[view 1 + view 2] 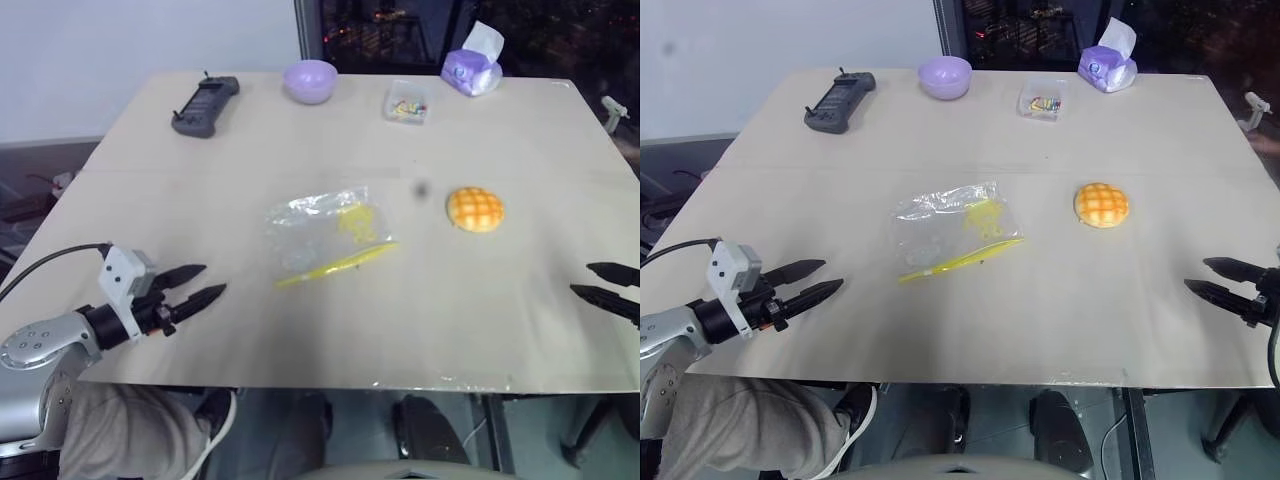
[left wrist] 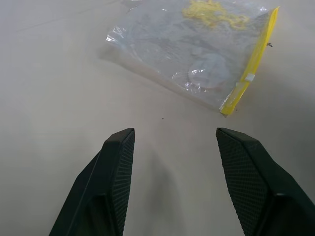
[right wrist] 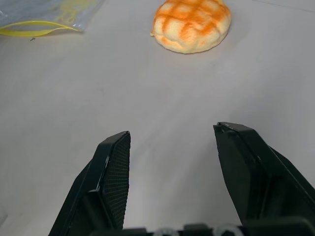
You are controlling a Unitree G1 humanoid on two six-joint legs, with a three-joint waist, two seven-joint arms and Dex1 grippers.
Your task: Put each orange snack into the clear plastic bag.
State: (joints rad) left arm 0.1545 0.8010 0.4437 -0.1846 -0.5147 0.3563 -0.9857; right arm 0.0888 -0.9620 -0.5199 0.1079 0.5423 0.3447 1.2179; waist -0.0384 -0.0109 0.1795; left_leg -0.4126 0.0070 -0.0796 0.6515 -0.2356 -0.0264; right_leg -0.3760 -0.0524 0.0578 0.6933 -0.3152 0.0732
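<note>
Right, both arms sit wide at the near edge of the table (image 1: 300, 150) and nothing is in hand yet. The left gripper (image 1: 200, 285) hovers low at the near left with its two black fingers parted and empty, aimed toward the clear plastic bag (image 1: 325, 232), which lies flat and crinkled at the middle of the tabletop with its yellow seal strip along the near side. The right gripper (image 1: 1212, 277) waits at the near right, jaws also spread with nothing between them, pointed toward the orange snack (image 1: 474, 209). That bun rests dome-up on the bare surface to the right of the bag, near it but not touching. Judging by its puffed, rounded shape, it looks light and soft, probably squashy, so a gentle pinch across its widest part, low on the sides, seems the safest hold; squeezing the criss-cross top could dent it or let it pop out. The bag looks thin, slick and floppy, likely to slide or fold when pushed, so the stiffer strip at the mouth seems the best place to take it, lifting one lip to make an opening. Far back sit a lilac bowl (image 1: 309, 80), a small clear box (image 1: 406, 103), a tissue pack (image 1: 471, 68) and a dark handheld controller (image 1: 205, 105), all well apart from the action.
</note>
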